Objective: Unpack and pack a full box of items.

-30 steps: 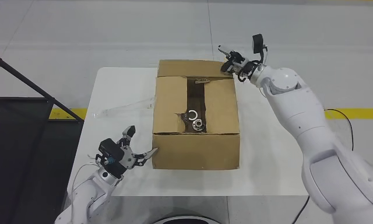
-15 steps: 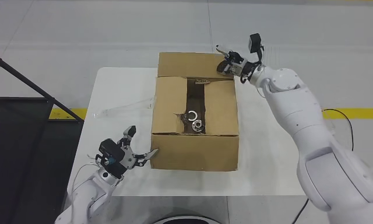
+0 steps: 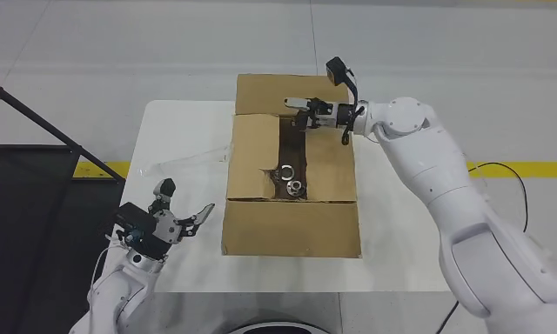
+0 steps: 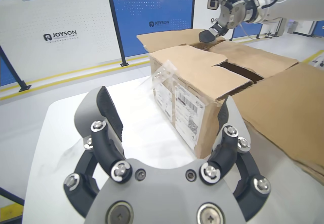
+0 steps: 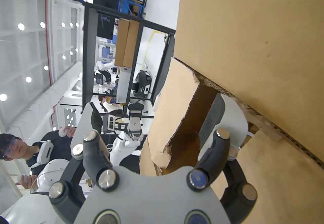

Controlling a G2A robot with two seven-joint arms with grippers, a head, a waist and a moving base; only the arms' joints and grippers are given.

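A brown cardboard box [image 3: 252, 160] stands in the middle of the white table [image 3: 174, 125]. Its two long flaps lie nearly closed, leaving a dark slot where metal rings [image 3: 291, 182] show. The far flap [image 3: 278, 90] stands open. My right gripper [image 3: 296, 110] is open at the far end of the slot; in the right wrist view [image 5: 154, 118] one finger [image 5: 215, 113] sits inside the gap under a flap edge. My left gripper [image 3: 187, 199] is open and empty beside the box's near left corner, the box [image 4: 202, 78] ahead of it [image 4: 167, 111].
A clear plastic strip [image 3: 187, 160] hangs off the box's left side, over the table [image 4: 164, 73]. The box's near flap [image 3: 291, 234] lies outward toward the table's front edge. Bare table lies left and right of the box. A black frame stands at the far left.
My right gripper has moved from the box's far right corner leftward to the far end of the slot. My left gripper has drawn back leftward from the box's near corner.
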